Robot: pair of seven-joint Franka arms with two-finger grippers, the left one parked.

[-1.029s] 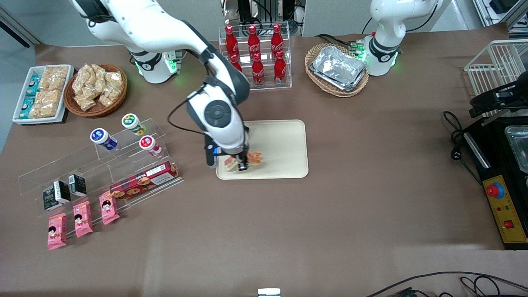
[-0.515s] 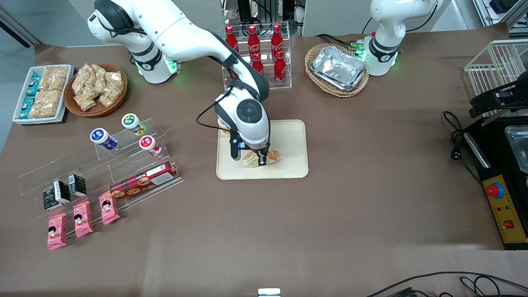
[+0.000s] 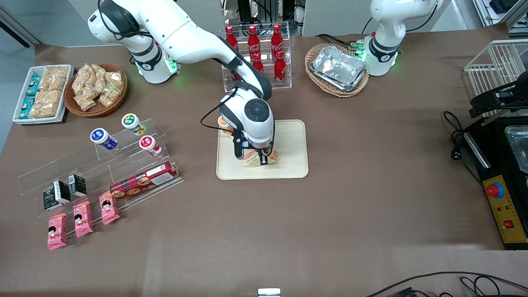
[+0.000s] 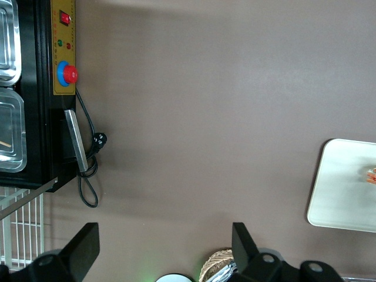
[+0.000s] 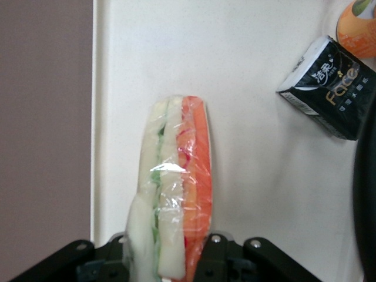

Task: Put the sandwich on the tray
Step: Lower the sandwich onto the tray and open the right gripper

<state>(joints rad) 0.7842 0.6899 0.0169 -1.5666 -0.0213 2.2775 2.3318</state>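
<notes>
Now the right arm's gripper (image 3: 261,159) is clamping the sandwich (image 3: 259,158), its fingers pressing both flat faces of the plastic-wrapped wedge (image 5: 173,194) and holding it edge-up, low over the tray (image 3: 291,140). It is sitting in the tray's part nearest the front camera, close to the low rim (image 5: 100,117) where cream plastic is meeting brown tablecloth. A black carton (image 5: 330,87) and an orange-topped item (image 5: 357,19) are also resting on the tray, apart from the sandwich. Bare tray surface is lying open toward the parked arm's end.

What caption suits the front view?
Gripper holding the wrapped sandwich low over the beige tray.
</notes>
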